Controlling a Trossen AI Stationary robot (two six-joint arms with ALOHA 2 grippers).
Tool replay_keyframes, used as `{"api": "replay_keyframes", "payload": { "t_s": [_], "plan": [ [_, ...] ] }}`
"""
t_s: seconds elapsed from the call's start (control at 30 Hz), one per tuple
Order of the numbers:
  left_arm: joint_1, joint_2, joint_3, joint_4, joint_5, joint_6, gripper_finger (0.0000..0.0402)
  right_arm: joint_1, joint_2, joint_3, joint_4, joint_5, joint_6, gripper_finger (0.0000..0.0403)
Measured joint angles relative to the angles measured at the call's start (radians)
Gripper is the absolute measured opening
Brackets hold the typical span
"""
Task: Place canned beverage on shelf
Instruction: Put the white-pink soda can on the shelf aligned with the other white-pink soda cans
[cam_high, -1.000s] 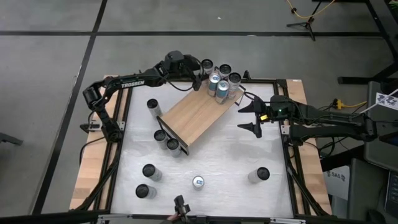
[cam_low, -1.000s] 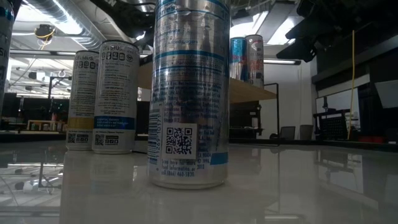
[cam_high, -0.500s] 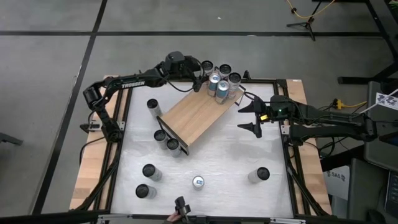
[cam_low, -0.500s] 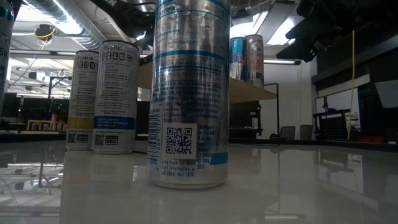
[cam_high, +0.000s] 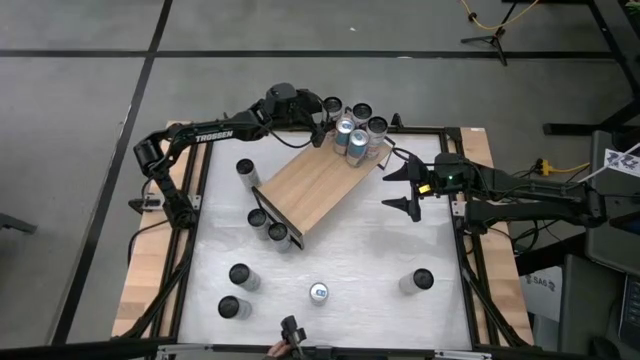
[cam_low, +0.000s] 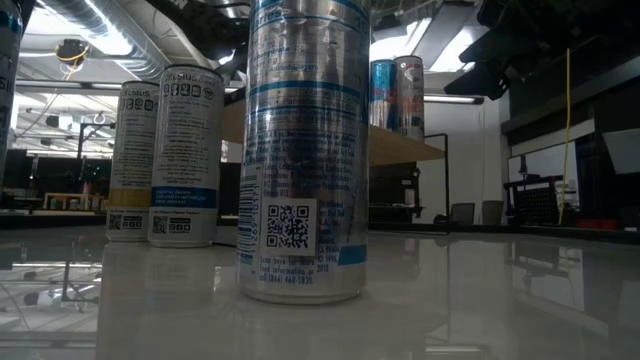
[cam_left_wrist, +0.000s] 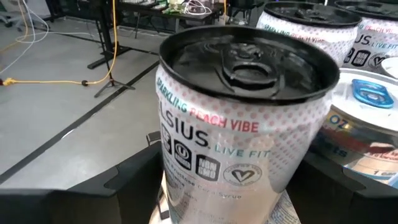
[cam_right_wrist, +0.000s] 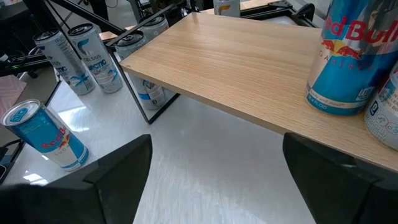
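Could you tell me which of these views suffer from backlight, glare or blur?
Low view: the nearest can stands dark against bright ceiling lights, and the tabletop mirrors them. Left wrist view: the Celsius can fills the frame, its edges soft. High view: evenly lit, no harsh shadows on the shelf.

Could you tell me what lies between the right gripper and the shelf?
Nothing: in the high view, only bare white tabletop separates the right gripper from the shelf.
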Motion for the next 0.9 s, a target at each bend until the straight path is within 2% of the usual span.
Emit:
{"api": "replay_keyframes", "payload": {
  "t_s": [0.9],
  "plan": [
    [0.000, 0.001, 0.000, 0.289, -0.002, -0.026, 0.0305, 0.000, 0.000, 0.000, 0.000, 0.000, 0.000, 0.0356]
  ]
}}
